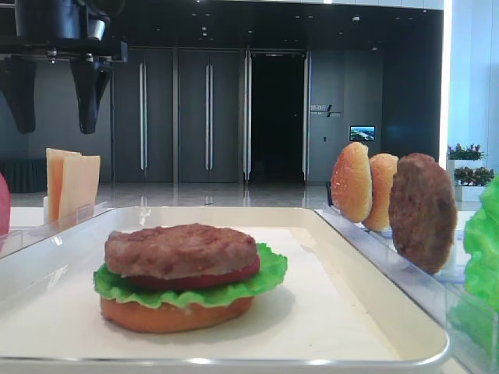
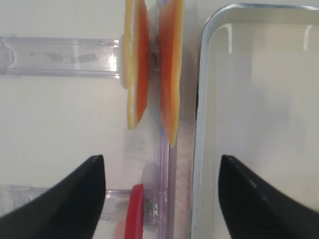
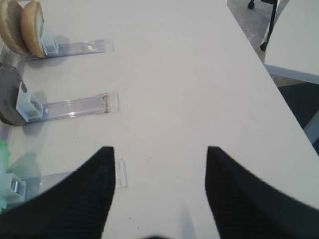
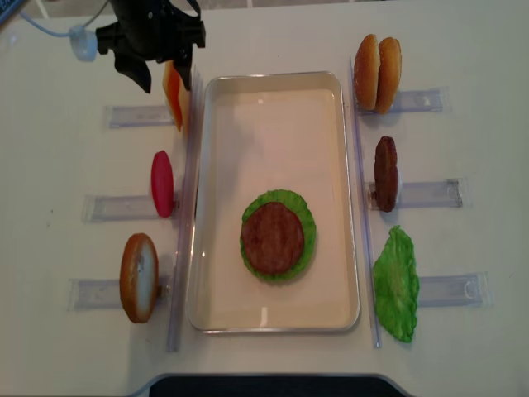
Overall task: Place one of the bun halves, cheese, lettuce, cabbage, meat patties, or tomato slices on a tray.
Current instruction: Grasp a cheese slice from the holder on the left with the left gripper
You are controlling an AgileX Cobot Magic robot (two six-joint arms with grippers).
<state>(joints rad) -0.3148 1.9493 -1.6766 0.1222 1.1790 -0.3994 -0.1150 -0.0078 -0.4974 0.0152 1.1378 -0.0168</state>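
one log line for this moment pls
left gripper: jaws open above cheese | right gripper: jaws open, empty | tray: stack topped with patty

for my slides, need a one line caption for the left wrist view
Open left gripper hovering above two upright pale yellow-orange cheese slices racked beside the white rimmed tray.

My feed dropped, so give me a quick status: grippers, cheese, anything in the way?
Left gripper open, above the cheese, not touching. Right gripper open over bare table. Cheese upright in its rack beside the tray. Nothing in the way.
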